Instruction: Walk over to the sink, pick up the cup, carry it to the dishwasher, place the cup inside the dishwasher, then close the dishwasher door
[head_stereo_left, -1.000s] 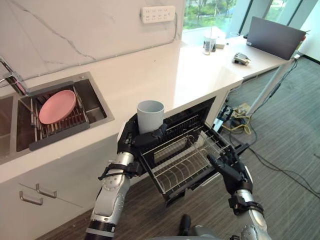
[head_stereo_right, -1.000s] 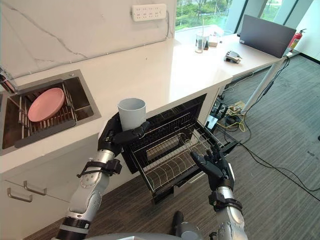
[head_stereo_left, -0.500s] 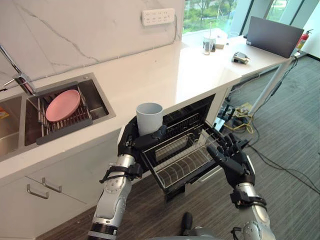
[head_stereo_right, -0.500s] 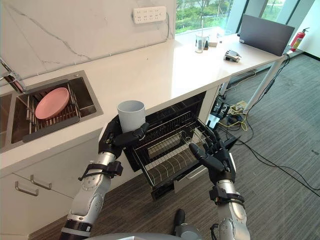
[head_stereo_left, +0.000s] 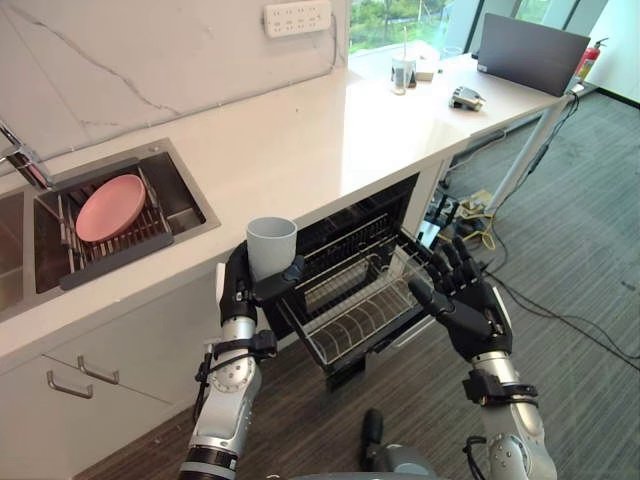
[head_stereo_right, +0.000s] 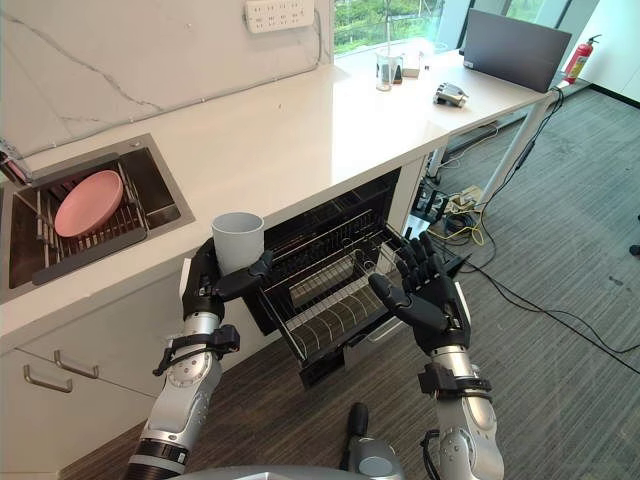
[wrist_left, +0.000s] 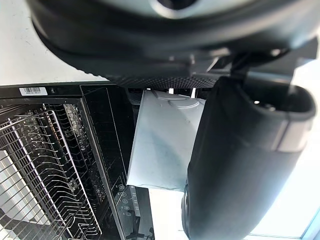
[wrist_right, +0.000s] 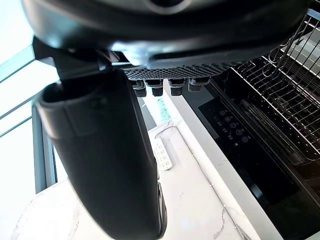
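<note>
Grips upright grey cup (head_stereo_left: 271, 248) in curled left hand (head_stereo_left: 238, 293) beside pulled-out dishwasher rack (head_stereo_left: 358, 318); holds right hand (head_stereo_left: 470, 312) spread.

1 cup (head_stereo_left: 271, 245), 1 pink plate (head_stereo_left: 110, 208), 1 dishwasher (head_stereo_left: 335, 230) w/ 1 wire rack (head_stereo_left: 355, 315), 1 laptop (head_stereo_left: 530, 50), 1 socket strip (head_stereo_left: 297, 17).

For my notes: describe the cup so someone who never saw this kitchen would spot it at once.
Find the long white counter and the open dishwasher under its front edge. Beside the dishwasher's left side, the left hand holds the cup upright: plain pale grey, no handle showing, unlike the clear glass at the counter's far end.
</note>
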